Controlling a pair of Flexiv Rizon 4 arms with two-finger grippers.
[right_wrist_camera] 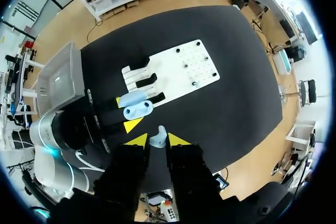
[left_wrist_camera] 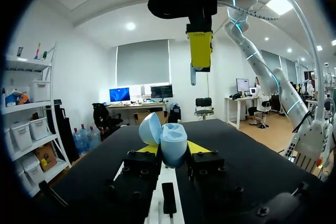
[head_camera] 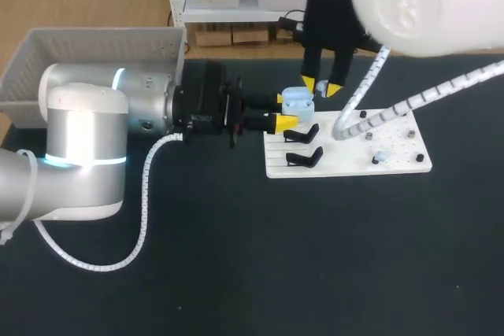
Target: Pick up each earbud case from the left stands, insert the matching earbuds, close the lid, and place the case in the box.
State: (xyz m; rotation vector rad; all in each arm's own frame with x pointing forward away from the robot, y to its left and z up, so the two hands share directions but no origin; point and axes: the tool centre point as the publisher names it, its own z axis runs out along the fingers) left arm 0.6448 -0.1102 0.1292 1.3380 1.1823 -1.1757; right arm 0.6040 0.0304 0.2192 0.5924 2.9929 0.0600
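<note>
Blue earbud case (head_camera: 298, 103), open, clamped in left claw (head_camera: 283, 111); pale earbud (right_wrist_camera: 157, 140) pinched in right claw (right_wrist_camera: 158, 139)

Case (head_camera: 299, 102) in left hand (head_camera: 283, 111), below earbud (right_wrist_camera: 157, 139) in right hand (head_camera: 321, 88).

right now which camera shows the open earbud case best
The left wrist view: the earbud case sits close up, held in the left gripper, lid open. The head view shows the case small, from above; the right wrist view also looks down on it, open but far off.
</note>
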